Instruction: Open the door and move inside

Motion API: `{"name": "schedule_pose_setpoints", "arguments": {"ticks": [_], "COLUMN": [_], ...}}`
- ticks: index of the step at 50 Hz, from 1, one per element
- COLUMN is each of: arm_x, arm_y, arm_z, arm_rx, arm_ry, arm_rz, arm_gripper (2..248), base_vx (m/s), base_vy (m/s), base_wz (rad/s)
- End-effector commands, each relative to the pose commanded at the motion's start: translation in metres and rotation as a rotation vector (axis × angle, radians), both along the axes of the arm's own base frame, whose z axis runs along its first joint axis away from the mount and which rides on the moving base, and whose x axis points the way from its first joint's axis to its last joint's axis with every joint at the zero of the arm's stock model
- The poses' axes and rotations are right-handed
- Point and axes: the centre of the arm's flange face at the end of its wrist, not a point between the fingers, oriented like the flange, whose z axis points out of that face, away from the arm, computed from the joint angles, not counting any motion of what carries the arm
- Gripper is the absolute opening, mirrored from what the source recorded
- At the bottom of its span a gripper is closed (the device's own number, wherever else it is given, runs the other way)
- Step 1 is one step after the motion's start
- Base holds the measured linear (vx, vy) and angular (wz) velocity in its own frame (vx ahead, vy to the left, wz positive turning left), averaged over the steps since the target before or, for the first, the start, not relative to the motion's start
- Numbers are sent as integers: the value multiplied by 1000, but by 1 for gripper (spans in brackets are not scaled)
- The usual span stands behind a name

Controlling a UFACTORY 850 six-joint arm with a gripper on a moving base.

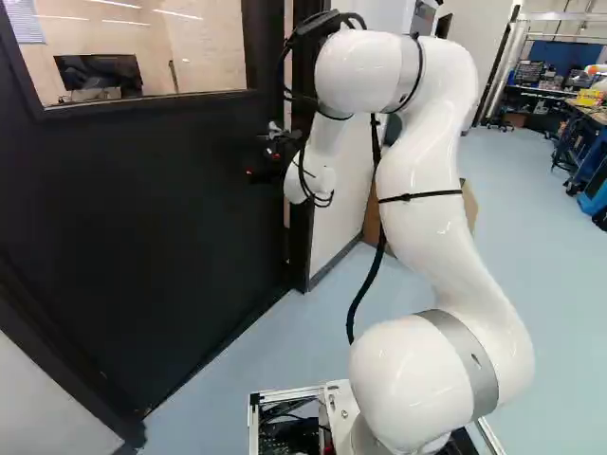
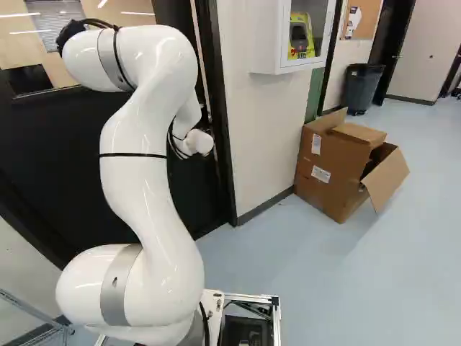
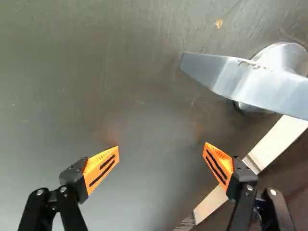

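Observation:
Black fingers with orange pads identify my gripper (image 1: 266, 163), held near the handle side of the black door (image 1: 123, 209) in the left base view. From the wrist, the gripper (image 3: 161, 153) is open, its fingers wide apart with only the door's dark face between them. The silver lever handle (image 3: 240, 82) lies ahead of and beyond the finger nearer the pale strip (image 3: 279, 139), outside the gap and untouched. That strip runs along the door's edge. Whether the door is latched, I cannot tell. In the right base view my arm hides most of the gripper.
The dark door frame (image 1: 302, 227) and a white wall (image 2: 256, 108) stand beside the handle side. Against that wall is an open cardboard box (image 2: 335, 169), below a white wall cabinet (image 2: 266, 36). A dark bin (image 2: 362, 86) is farther back. A window (image 1: 190, 47) pierces the door.

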Motion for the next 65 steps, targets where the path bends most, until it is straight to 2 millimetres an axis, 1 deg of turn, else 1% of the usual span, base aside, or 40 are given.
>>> {"name": "schedule_pose_setpoints", "arguments": {"ticks": [27, 31, 37, 45, 65], "arm_x": [42, 47, 50, 44, 7], "arm_y": [42, 46, 48, 49, 50], "arm_z": [-9, -11, -11, -10, -3], "arm_rx": [7, 8, 9, 8, 3], "arm_ry": [-48, -54, -57, -52, -17], "arm_rz": [54, 58, 60, 62, 74], "arm_gripper": [247, 247, 247, 247, 247], "base_vx": [0, 0, 0, 0, 0], "base_vy": [0, 0, 0, 0, 0], "base_wz": [0, 0, 0, 0, 0]}}
